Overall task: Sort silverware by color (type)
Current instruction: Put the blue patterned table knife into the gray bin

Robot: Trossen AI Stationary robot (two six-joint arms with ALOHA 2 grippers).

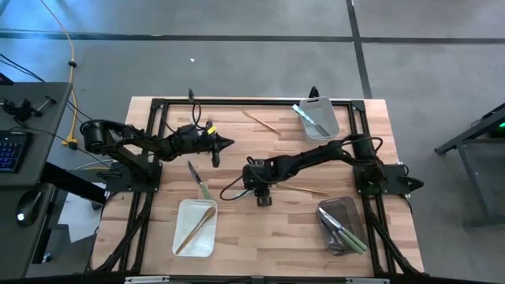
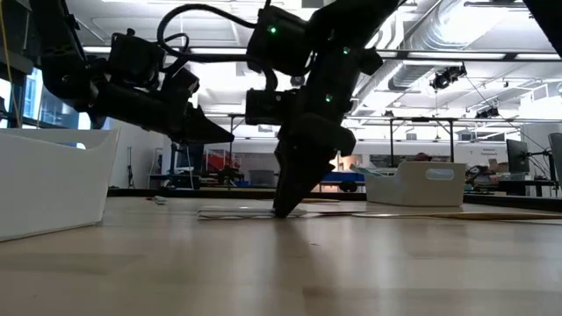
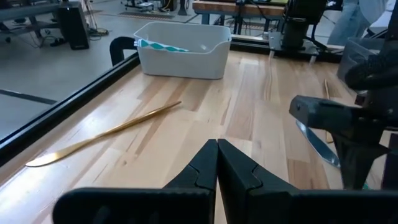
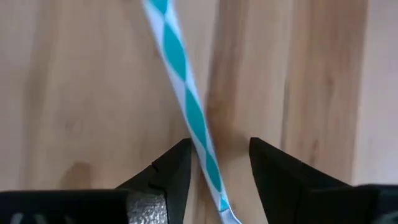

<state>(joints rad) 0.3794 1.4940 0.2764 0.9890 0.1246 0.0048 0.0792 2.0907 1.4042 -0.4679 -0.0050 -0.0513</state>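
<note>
My right jaws (image 4: 219, 147) are down on the middle of the worktop (image 1: 260, 244). They are open, one on each side of a blue-and-white handle (image 4: 186, 93). They are not holding it yet. The piece lies flat on the wood. It lies slanted and sits closer to one jaw than the other.

That is my worry. If I close now, I think the closer jaw hits first and pushes the handle sideways. It could spin or slide out. It is thin and flat too, so I may pinch only the wood, or lift it crooked so it tips and falls.

A gold piece (image 1: 304, 189) lies just beside my right arm. A sloppy move could bump it.

A green-handled knife (image 1: 199, 183) lies a bit to the left. My left jaws (image 1: 229, 143) hang over the left part of the worktop. They are shut tight and hold nothing. They are apart from my right arm, so I do not think we bump.

The light grey tray (image 1: 335, 125) with blue pieces is at the far edge. That is a long carry. A weak hold could drop the piece on the way.
</note>
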